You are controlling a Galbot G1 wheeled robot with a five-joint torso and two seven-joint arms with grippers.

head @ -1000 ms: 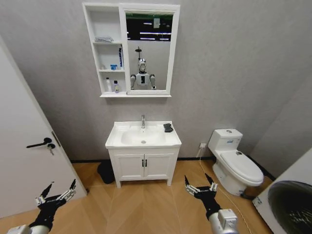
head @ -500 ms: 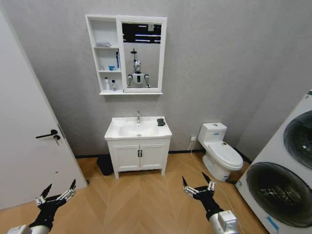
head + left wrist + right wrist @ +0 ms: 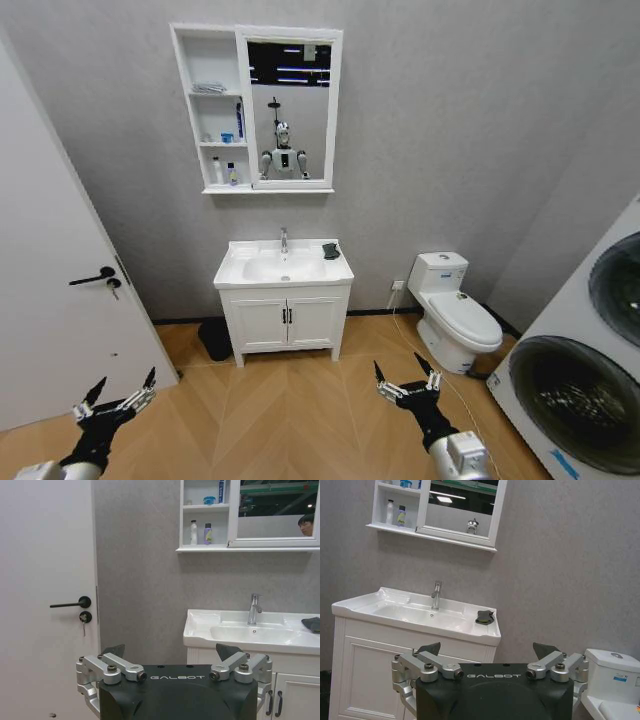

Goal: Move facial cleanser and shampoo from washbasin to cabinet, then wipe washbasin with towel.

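- The left gripper hangs low over the wooden floor with its fingers spread wide, empty.
- The right gripper does the same, well short of the vanity.
- The small black folded towel lies on the white ceramic washbasin, right of the chrome tap.
- Two small bottles stand on the bottom shelf of the white wall-hung cabinet.

The towel lies on the washbasin, right of its tap; the cabinet hangs above.
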